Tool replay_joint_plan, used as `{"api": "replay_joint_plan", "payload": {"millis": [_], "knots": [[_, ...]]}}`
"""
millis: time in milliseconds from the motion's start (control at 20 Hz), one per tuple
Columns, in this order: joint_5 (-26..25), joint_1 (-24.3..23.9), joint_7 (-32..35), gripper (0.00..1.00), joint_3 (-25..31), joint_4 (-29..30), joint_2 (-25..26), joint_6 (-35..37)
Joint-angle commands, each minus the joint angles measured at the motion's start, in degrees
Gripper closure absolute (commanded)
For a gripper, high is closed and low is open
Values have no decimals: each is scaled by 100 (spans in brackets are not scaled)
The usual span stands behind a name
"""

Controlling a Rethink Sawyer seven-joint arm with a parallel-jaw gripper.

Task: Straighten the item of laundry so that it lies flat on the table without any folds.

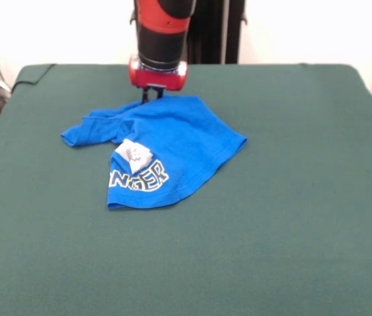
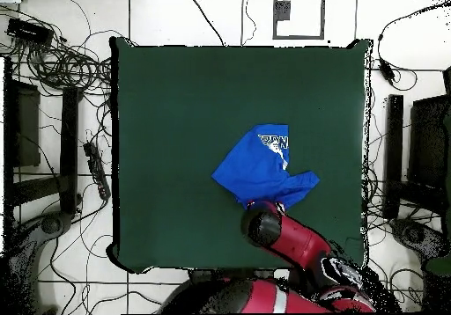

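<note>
The blue T-shirt (image 1: 166, 145) lies crumpled on the green table (image 1: 271, 230), a little left of centre and towards the far side. It is folded over itself, with part of the white block letters and a grey-white graphic patch showing at its near left. One sleeve sticks out to the left. My gripper (image 1: 151, 97) comes down at the shirt's far edge, its dark tips touching or just above the cloth. In the overhead view the shirt (image 2: 260, 166) lies right of centre and the arm (image 2: 264, 226) covers its near edge; the gripper itself is hidden there.
Cables and dark stands lie on the floor around the table (image 2: 176, 109) in the overhead view. A dark post stands behind the arm at the far edge in the front view.
</note>
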Motion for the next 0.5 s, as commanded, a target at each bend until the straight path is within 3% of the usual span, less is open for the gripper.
{"api": "replay_joint_plan", "payload": {"millis": [50,500], "knots": [[807,231,2505,100,196,801,1468,-470],[1059,800,2833,100,79,1285,841,-167]]}}
